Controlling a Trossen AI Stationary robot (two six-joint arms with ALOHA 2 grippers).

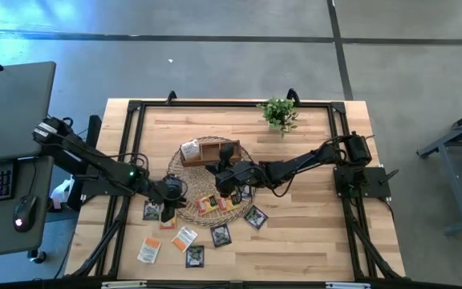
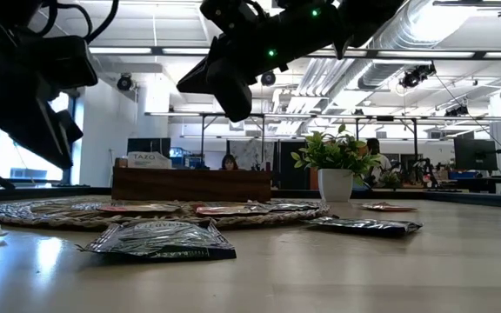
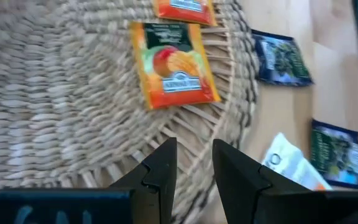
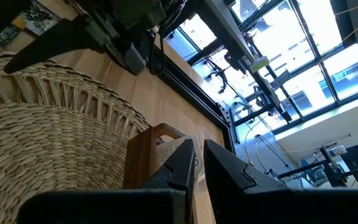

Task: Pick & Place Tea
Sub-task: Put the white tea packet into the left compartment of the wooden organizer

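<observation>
My left gripper point(image 3: 194, 163) hovers empty, fingers slightly parted, over the woven mat's point(image 3: 55, 106) edge with an orange tea packet point(image 3: 173, 64) just ahead, while my right gripper point(image 4: 199, 163), fingers nearly together and empty, hangs beside the wooden tray point(image 4: 143, 155).

A round woven mat point(image 1: 184, 210) lies in the middle of the wooden table point(image 1: 311, 241). A brown wooden tray point(image 1: 211, 151) sits on the mat's far edge. A small green plant point(image 1: 278, 114) stands beyond the mat.
</observation>
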